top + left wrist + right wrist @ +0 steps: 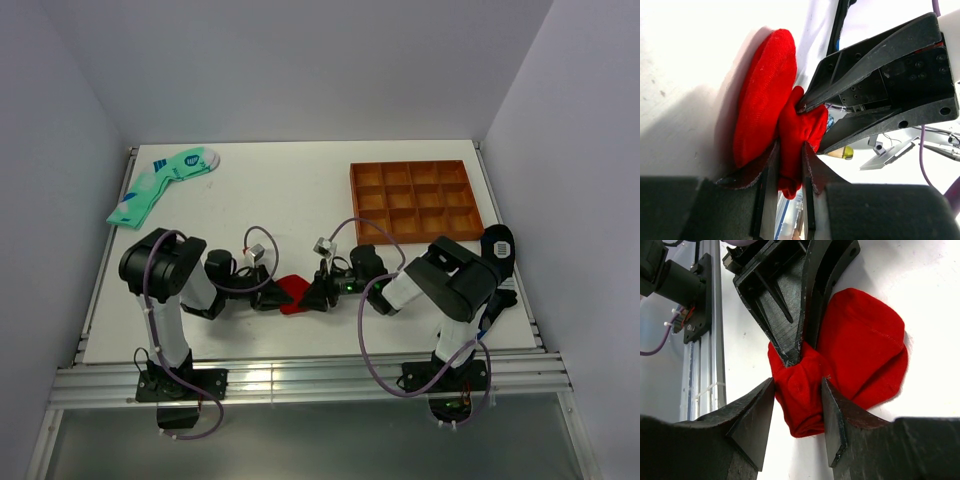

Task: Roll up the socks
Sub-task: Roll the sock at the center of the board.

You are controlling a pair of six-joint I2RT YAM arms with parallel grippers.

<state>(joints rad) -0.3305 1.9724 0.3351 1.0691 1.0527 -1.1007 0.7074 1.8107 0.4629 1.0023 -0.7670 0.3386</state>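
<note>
The bright red socks [294, 292] lie bunched on the white table between my two grippers, near the front edge. In the left wrist view the flat rounded part of the socks [765, 95] rests on the table, and a gathered fold runs into my left gripper [790, 147], which is shut on it. My right gripper [797, 385] faces the left one. Its fingers are still part open around the same bunched fold of the socks [865, 340], just beside the left fingertips [790, 352]. The white figure mark is hidden.
A brown compartment tray [410, 164] stands at the back right. A mint-green sock with blue marks [160, 185] lies at the back left. A black sock with white pattern [498, 245] lies at the right edge by the right arm.
</note>
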